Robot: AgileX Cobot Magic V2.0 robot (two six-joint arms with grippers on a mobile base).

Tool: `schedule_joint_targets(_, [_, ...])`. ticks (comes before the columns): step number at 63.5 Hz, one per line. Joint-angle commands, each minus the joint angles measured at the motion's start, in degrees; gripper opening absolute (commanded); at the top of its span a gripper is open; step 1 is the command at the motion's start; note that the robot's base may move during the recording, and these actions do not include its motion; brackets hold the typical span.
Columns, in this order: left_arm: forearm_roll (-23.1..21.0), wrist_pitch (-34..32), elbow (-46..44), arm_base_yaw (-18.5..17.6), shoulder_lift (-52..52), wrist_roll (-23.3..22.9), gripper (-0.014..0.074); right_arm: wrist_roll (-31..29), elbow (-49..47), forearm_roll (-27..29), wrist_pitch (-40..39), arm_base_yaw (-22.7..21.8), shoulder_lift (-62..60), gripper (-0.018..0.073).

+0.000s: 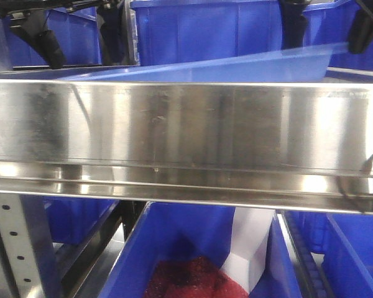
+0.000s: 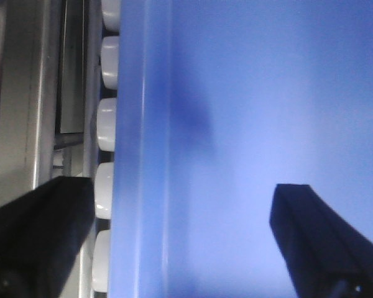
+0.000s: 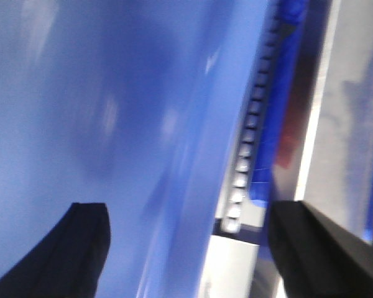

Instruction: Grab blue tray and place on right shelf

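Glossy light-blue plastic tray (image 1: 236, 67) sits tilted behind the stainless steel shelf's broad front rail (image 1: 174, 124); deep dark-blue storage bins (image 1: 236, 28) behind.

Blue tray (image 1: 236, 65): you will find no readable text, label or number.
Right shelf (image 1: 186, 124) front rail: no markings legible.
Storage bins (image 1: 236, 31): no brand or sign readable.

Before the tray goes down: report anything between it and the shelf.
Nothing visible blocks it. The blue tray sits tilted just above the right shelf front rail, its rim straddled by the left gripper and right gripper; deep blue bins stand behind.
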Motion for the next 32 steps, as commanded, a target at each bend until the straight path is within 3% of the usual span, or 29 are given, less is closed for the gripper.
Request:
schedule_joint_targets(1, [-0.4,-1.7,-1.9,-0.4,-3.2,0.2,0.0507,-0.7,-2.0,-2.0,-1.1,-0.1,-2.7,0.0629])
schedule_joint_targets(12, [0.2,-1.2,-1.9,-0.4,-5.5,0.2,0.0507,-0.7,-2.0,-2.0,-2.2,-0.1,-5.9,0.0616])
schedule_joint_targets(17, [0.2,-1.2,-1.9,-0.6,-8.3,0.2,0.0503,-0.7,-2.0,-2.0,-2.4,-0.1,-8.6,0.0568])
schedule_joint_targets(22, [0.4,-1.2,-1.6,-1.5,-11.7,0.3,0.0471,-0.8,-1.4,-2.0,-2.4,-0.1,-12.3,0.0467])
schedule_joint_targets(32, [5.7,-2.4,2.4,-5.4,-20.1,0.3,0.0279,-2.6,3.3,-2.2,-4.2,-0.1,-21.2,0.0235])
